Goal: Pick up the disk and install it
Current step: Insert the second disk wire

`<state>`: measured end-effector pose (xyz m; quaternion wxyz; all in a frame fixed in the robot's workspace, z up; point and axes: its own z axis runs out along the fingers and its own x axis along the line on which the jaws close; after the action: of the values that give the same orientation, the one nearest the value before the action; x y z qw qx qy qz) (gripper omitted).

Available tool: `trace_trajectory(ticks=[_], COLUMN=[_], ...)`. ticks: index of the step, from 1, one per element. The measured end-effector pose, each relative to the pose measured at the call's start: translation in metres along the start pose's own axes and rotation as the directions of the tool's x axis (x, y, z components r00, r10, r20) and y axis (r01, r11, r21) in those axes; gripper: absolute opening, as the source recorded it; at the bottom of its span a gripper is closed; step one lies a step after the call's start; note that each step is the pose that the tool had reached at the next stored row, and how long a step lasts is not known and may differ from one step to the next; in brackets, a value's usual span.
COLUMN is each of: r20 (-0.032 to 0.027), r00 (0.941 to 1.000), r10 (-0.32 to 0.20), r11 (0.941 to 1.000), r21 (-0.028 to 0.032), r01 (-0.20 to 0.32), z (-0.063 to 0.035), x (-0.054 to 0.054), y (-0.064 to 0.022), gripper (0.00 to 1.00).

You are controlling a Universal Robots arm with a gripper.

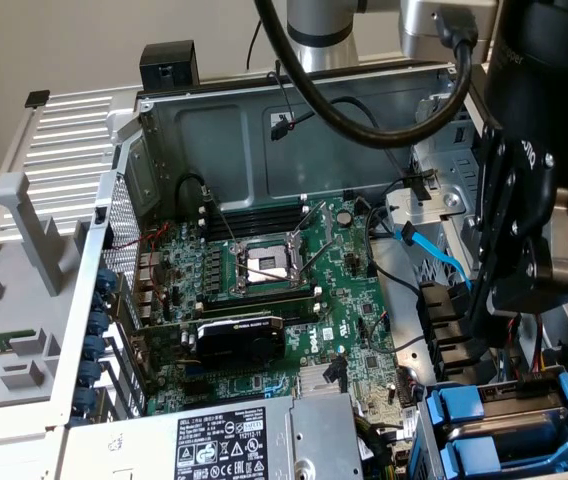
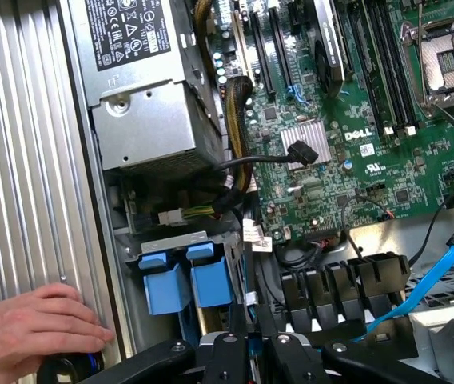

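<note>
No disk gripped between end effector [image 2: 247, 346] fingers

One open computer case [image 1: 84, 300] is seen, holding one green motherboard [image 1: 294, 300] with one empty processor socket [image 1: 267, 265]. One grey power-supply box [image 2: 151, 88] is counted, and one black graphics card [image 1: 239, 338]. Two blue carrier tabs [image 2: 167, 284] are seen side by side in the drive bay. One blue data cable [image 2: 427, 284] is counted, one gripper [image 2: 247, 352], and one person's hand [image 2: 27, 332].
</note>
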<state>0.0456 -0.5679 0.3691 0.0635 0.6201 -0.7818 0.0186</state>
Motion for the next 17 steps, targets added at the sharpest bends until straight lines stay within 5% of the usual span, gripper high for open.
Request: trace_trajectory(ticks=[9,15,17], r20=[0.0020,0.0504,0.0615], r00=[1.0000,0.9987,0.9981], r10=[0.000,-0.005,-0.006], r11=[1.0000,1.0000,0.9999], r21=[0.0003,-0.0073,-0.0097], r01=[0.000,0.005,0.006], z=[-0.0002,-0.0009,-0.0006], x=[0.0002,0.0064,0.0095], y=[0.0003,0.0002,-0.0002], gripper=[0.16,0.16,0.16])
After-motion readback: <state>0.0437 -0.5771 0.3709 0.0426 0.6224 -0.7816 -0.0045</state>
